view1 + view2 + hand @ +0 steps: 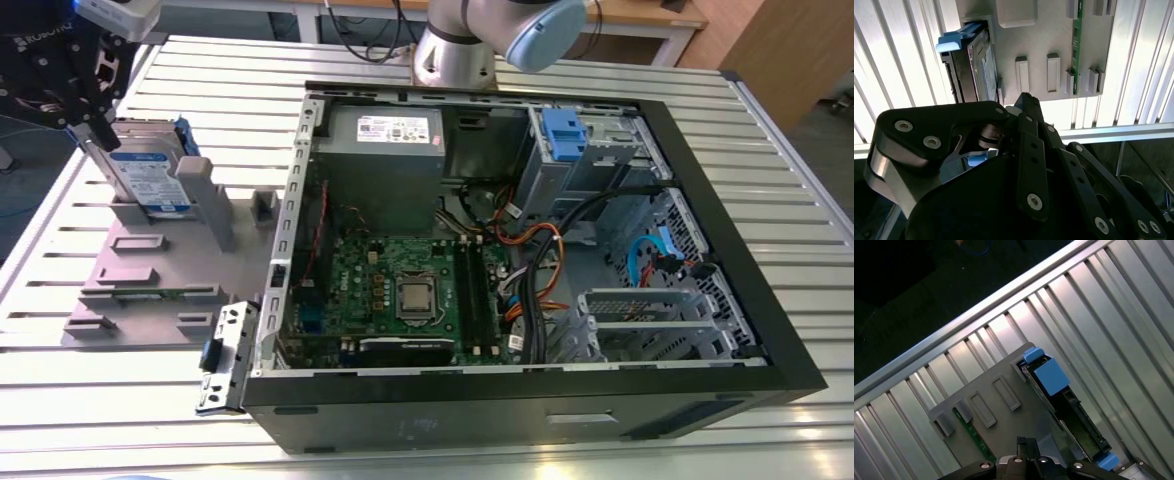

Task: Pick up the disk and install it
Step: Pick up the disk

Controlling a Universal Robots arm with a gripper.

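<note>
My gripper (94,125), shut on nothing, hangs at the upright disk (147,180) in the grey fixture (147,275), left of the open computer case (467,420), label unreadable.

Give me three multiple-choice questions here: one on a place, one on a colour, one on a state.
1. Where is the flat rectangular silver metal disk? A in the grey plastic fixture beside the black computer case; B inside that case; C on the floor.
2. What colour is the disk's plastic frame? A red; B blue; C yellow.
3. How does the disk sit? A flat, label up; B hanging in mid-air; C standing on edge.
A, it stands in the fixture's slot; B, blue edges show in both wrist views; C, its label faces sideways.
</note>
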